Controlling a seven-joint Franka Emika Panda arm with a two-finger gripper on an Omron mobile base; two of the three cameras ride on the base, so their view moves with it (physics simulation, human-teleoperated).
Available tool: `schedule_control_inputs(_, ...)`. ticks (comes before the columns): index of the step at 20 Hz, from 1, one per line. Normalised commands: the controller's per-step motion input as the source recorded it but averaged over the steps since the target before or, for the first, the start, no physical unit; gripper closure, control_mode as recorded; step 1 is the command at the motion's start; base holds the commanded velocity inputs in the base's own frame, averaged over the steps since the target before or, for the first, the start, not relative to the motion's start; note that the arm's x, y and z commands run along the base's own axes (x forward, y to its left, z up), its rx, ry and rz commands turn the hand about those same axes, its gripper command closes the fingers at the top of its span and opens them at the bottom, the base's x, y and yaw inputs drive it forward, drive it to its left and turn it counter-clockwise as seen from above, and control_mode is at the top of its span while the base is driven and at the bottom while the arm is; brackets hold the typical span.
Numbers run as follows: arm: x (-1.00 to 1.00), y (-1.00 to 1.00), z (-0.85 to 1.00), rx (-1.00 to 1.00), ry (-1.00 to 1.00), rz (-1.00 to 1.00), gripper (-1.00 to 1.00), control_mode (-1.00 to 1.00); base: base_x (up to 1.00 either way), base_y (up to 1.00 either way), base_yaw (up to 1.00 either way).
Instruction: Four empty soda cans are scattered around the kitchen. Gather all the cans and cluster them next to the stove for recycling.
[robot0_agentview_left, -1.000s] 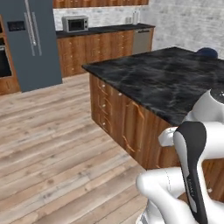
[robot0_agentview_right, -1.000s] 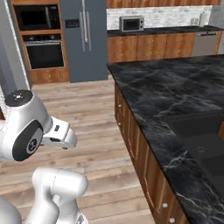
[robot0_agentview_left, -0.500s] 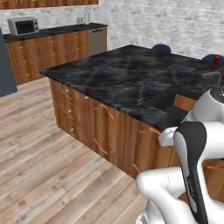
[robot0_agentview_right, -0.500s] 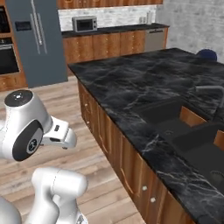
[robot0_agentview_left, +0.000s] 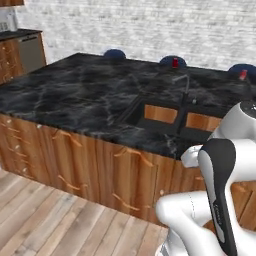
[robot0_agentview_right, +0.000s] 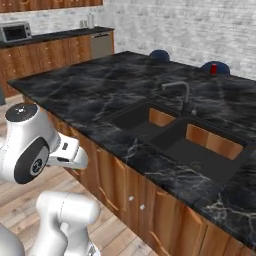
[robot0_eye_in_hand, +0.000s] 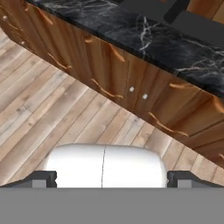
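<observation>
Now the robot's base is turning and rolling, so the whole picture is sliding sideways; the fridge and wall oven that were in sight a moment ago are gone. Nothing on the table itself is moving. The tool (robot0_eye_in_hand: 112, 177) is hanging high over the wood floor (robot0_eye_in_hand: 52, 109) in front of the cupboard doors (robot0_eye_in_hand: 131, 83), its two tips spread wide apart and holding nothing. Past the doors, the black table (robot0_agentview_right: 100, 95) with its sink (robot0_agentview_right: 180, 137) and tap (robot0_agentview_right: 176, 90) is coming close. Far across it, by the blue stool tops, one red can (robot0_agentview_right: 214, 69) is standing, and another can (robot0_agentview_left: 243, 75) is standing further right. I think the robot is hunting for cans, and these two are now found. The stove is not in sight yet.
</observation>
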Motion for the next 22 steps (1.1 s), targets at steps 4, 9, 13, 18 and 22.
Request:
schedule_control_inputs(4,0.0,0.0,0.0,0.0,0.0,0.0,-1.0,1.0,0.0,0.06,-0.48)
schedule_control_inputs(9,0.0,0.0,0.0,0.0,0.0,0.0,-1.0,1.0,0.04,0.21,-0.44)
schedule_control_inputs(13,0.0,0.0,0.0,0.0,0.0,0.0,-1.0,1.0,0.18,0.51,-0.36)
schedule_control_inputs(18,0.0,0.0,0.0,0.0,0.0,0.0,-1.0,1.0,0.17,0.56,-0.35)
schedule_control_inputs(22,0.0,0.0,0.0,0.0,0.0,0.0,-1.0,1.0,0.0,0.97,-0.19)
